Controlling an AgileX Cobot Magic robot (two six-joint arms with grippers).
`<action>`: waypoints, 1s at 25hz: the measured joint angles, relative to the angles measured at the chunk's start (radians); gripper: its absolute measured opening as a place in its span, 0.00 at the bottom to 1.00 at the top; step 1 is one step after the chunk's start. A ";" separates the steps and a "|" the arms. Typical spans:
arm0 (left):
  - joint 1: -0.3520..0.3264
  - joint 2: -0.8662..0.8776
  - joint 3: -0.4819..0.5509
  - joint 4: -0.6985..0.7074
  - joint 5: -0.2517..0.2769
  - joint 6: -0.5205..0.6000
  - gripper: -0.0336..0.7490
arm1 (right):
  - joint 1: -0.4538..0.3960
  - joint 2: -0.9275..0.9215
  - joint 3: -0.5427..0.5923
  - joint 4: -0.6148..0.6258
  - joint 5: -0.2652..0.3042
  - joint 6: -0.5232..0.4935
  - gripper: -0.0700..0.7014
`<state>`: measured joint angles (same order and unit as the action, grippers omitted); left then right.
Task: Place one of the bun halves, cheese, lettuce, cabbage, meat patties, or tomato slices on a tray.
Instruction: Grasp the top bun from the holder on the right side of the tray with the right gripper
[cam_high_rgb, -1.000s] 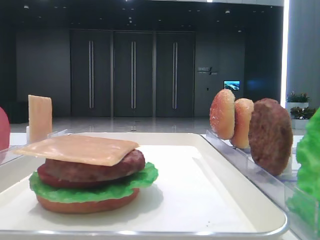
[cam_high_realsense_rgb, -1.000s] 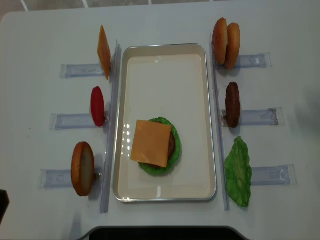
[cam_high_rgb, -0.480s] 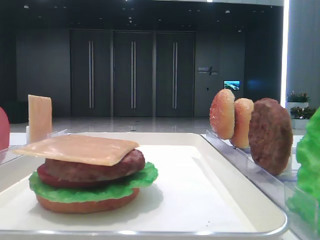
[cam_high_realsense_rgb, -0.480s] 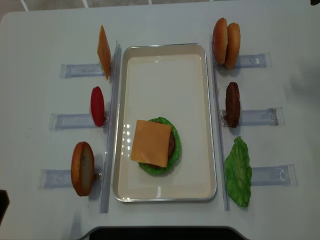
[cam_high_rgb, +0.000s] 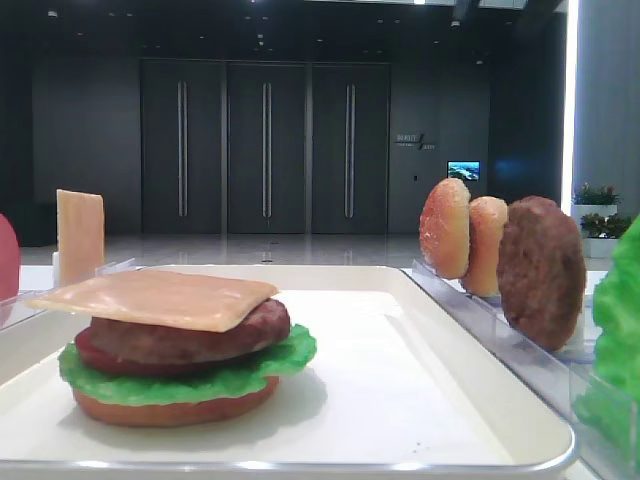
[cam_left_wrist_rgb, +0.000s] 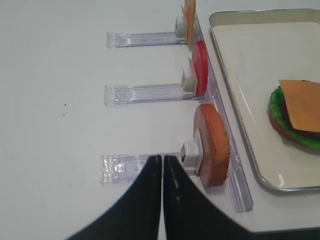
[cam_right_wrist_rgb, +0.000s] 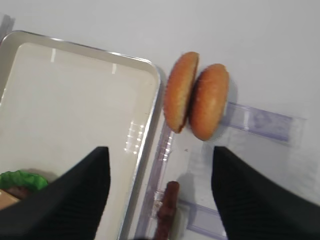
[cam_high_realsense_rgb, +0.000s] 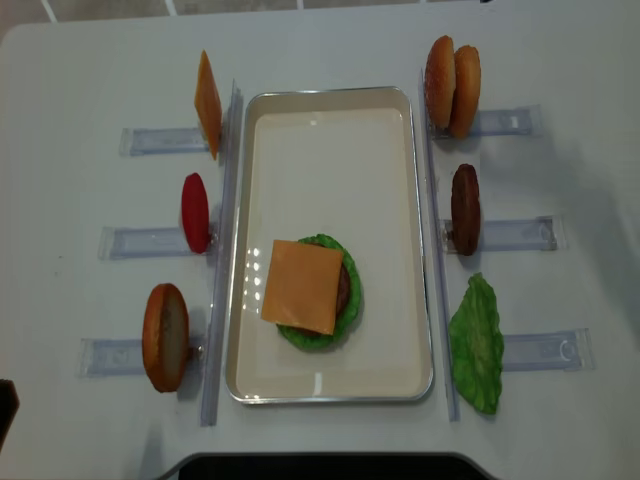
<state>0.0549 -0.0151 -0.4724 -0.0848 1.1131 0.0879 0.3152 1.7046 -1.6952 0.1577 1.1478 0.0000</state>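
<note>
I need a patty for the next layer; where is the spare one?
The spare meat patty stands on edge in the middle rack right of the tray, between the bun pair and the lettuce leaf.

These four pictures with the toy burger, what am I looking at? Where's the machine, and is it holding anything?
It is one table seen by four cameras at the same moment. One looks straight down, one sits low at the tray's edge, and two ride on the robot's two arms.

The dark shapes in the arm views are the robot's tools. The right tool hangs open above the two bun halves standing in a clear rack. The left tool is shut, near another bun. Neither holds anything.

In the overhead view a cream tray carries a half-built burger with cheese on top. Beside the tray, spare pieces stand in racks: a tomato slice, a cheese slice, a meat patty and lettuce.
</note>
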 joint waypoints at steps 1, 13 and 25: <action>0.000 0.000 0.000 0.000 0.000 0.000 0.03 | 0.032 0.022 -0.013 -0.014 -0.003 0.016 0.64; 0.000 0.000 0.000 0.000 0.000 -0.004 0.03 | 0.103 0.178 -0.069 -0.091 -0.024 0.067 0.71; 0.000 0.000 0.000 0.000 0.000 -0.004 0.03 | 0.013 0.253 -0.070 -0.030 -0.065 0.079 0.71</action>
<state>0.0549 -0.0151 -0.4724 -0.0848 1.1131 0.0838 0.3283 1.9571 -1.7652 0.1273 1.0830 0.0788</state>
